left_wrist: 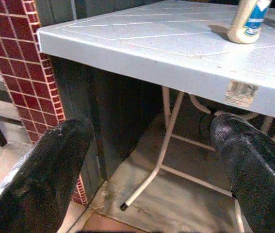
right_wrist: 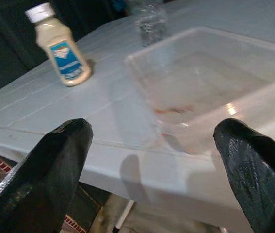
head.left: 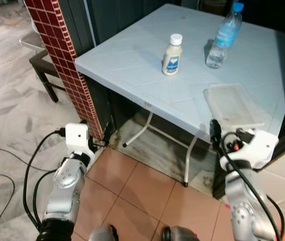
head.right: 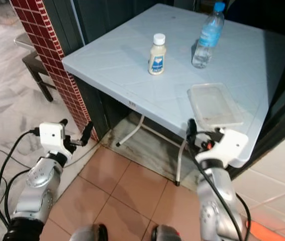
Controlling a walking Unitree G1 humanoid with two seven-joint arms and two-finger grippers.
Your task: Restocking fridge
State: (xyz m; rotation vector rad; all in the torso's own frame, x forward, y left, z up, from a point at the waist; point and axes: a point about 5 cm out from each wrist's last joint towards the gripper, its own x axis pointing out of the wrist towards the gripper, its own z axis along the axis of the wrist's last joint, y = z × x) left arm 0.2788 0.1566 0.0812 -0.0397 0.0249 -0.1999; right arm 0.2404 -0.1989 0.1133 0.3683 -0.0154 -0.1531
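White tiled surface (head.left: 132,65) carrying: one cream sauce bottle (head.left: 172,54) with white cap, upright, centre; one clear water bottle (head.left: 224,35) with blue cap, upright, further back; one clear lidded container (head.left: 232,106), flat at the near edge. Right end effector (right_wrist: 149,182): fingers released and spread, just short of the container. Left end effector (left_wrist: 152,179): released, beside the red brick pillar (head.left: 62,55), about level with the surface.

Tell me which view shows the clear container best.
The right wrist view: the clear container looms close between the open fingers. Both eye views show it smaller, near the table edge; the left wrist view lacks it.
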